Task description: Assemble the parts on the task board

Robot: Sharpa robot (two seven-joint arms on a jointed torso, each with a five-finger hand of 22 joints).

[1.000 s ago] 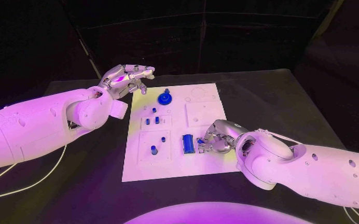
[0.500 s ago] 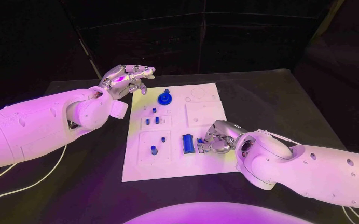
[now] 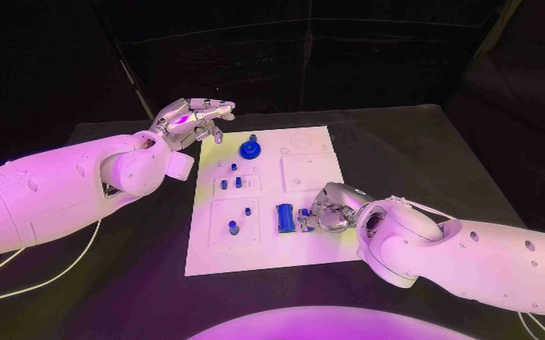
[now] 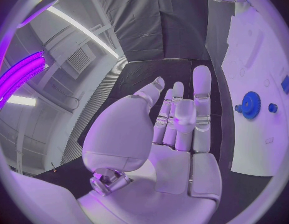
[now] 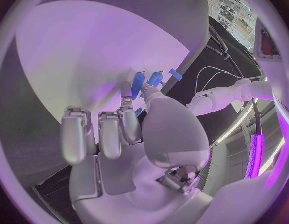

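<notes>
The white task board (image 3: 306, 171) lies mid-table, also seen as the board (image 4: 253, 149) beside my left palm. A blue gear (image 3: 250, 149), the same gear (image 4: 250, 104), stands at its far end. Small blue pegs (image 3: 234, 168) stand in its left half. A blue block (image 3: 285, 218) lies on the near part. My right hand (image 3: 326, 210) hovers over the board just right of that block, fingers curled, and pinches a small blue part (image 3: 305, 216) between thumb and finger, the same part (image 5: 137, 112). My left hand (image 3: 193, 118) hovers off the board's far left corner, fingers apart, holding nothing; its palm (image 4: 176, 134) is bare.
Black table (image 3: 431, 143) surrounds the board on all sides. White cables (image 3: 46, 273) trail over the table's near left part. Dark curtains stand behind the table's far edge.
My right hand has edged slightly left toward the blue block with the small part at its fingertips. The left hand has not moved.
</notes>
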